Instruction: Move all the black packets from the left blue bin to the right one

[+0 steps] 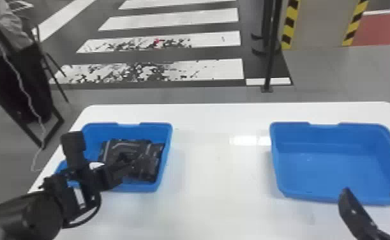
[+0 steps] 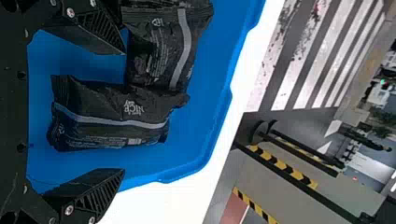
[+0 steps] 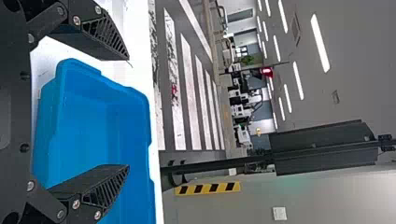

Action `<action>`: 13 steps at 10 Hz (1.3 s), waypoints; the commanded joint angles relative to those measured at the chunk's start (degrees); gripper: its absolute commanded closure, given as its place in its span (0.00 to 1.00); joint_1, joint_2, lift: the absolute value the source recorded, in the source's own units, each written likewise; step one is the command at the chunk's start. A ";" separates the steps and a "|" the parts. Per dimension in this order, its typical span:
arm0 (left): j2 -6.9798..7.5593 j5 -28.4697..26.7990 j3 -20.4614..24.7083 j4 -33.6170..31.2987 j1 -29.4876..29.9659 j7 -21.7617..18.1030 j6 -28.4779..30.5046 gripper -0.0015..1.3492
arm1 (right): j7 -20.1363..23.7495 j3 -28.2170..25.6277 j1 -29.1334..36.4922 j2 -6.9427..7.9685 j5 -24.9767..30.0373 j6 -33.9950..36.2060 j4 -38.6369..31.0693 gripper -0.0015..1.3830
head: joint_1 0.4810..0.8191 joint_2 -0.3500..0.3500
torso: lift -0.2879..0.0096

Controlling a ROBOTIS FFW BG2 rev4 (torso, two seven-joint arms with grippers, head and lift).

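Observation:
In the head view, my left gripper (image 1: 127, 162) is over the left blue bin (image 1: 168, 137), where black packets (image 1: 127, 148) lie toward the bin's right side. The left wrist view has my left gripper (image 2: 124, 112) wide open, with one black packet (image 2: 112, 116) lying between and beyond its fingers and another packet (image 2: 161, 46) against it. My right gripper (image 1: 372, 191) stands by the near edge of the right blue bin (image 1: 334, 156), which holds no packets. In the right wrist view, the right gripper (image 3: 128, 113) is open, with the bin (image 3: 88, 126) beyond it.
Both bins stand on a white table (image 1: 219, 178), with a wide stretch of tabletop between them. Behind the table, a black post (image 1: 270, 48) rises from the floor. A dark-framed chair (image 1: 52, 121) stands beyond the table's left edge.

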 commanded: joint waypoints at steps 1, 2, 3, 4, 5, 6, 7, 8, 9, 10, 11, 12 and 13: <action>1.02 2.24 -0.58 4.92 -3.15 -1.37 2.34 0.12 | 0.00 0.00 -0.05 0.00 -0.10 0.00 0.00 0.16 | 0.63 0.73 | 0.45; 1.73 3.72 -1.15 9.42 -4.97 -3.39 1.50 0.14 | 0.00 0.11 -0.05 0.09 -0.22 0.00 0.14 0.16 | 0.63 0.72 | 0.45; 2.08 3.84 -1.49 11.39 -5.96 -4.36 1.50 0.24 | 0.09 0.11 -0.05 0.09 -0.33 0.00 0.14 0.16 | 0.63 0.69 | 0.45; 2.08 4.18 -1.38 11.95 -5.96 -4.44 0.65 0.47 | 0.09 0.11 0.09 0.09 -0.79 0.00 0.43 0.16 | 0.63 0.68 | 0.45; 1.82 4.30 -1.38 11.95 -5.11 -4.27 -1.74 0.70 | 0.18 0.11 0.09 0.09 -0.79 0.00 0.43 0.16 | 0.63 0.68 | 0.45; 1.38 4.18 -1.04 11.95 -4.83 -4.27 -1.18 0.86 | 0.26 0.11 0.09 0.09 -0.79 0.00 0.43 0.16 | 0.63 0.69 | 0.45; 1.82 4.18 -1.84 11.67 -4.69 -4.44 -0.19 0.89 | 0.35 0.11 0.09 0.09 -1.02 0.00 0.28 0.16 | 0.63 0.69 | 0.45; 2.34 4.18 -2.64 10.55 -4.41 -4.97 0.79 0.89 | 0.35 0.11 0.09 0.09 -1.02 0.00 0.43 0.16 | 0.63 0.69 | 0.45; 2.69 4.07 -2.52 7.87 -3.71 -5.15 2.34 0.89 | 0.35 0.11 0.09 0.09 -1.02 0.00 0.43 0.16 | 0.63 0.68 | 0.45; 2.69 4.18 -1.38 4.78 -3.00 -5.23 4.73 0.89 | 0.35 0.11 0.09 0.09 -1.02 0.00 0.43 0.16 | 0.63 0.67 | 0.45; 2.69 4.30 -0.35 1.55 -2.44 -5.23 6.84 0.89 | 0.35 0.11 0.09 0.09 -1.02 0.00 0.43 0.16 | 0.63 0.67 | 0.45; 2.78 4.41 0.45 -0.42 -2.30 -5.23 7.96 0.89 | 0.44 0.11 -0.05 0.09 -1.02 0.00 0.43 0.16 | 0.63 0.67 | 0.45; 2.78 5.21 1.13 -2.95 -1.60 -5.50 8.81 0.89 | 0.44 0.11 -0.05 0.09 -1.02 0.00 0.43 0.16 | 0.63 0.68 | 0.45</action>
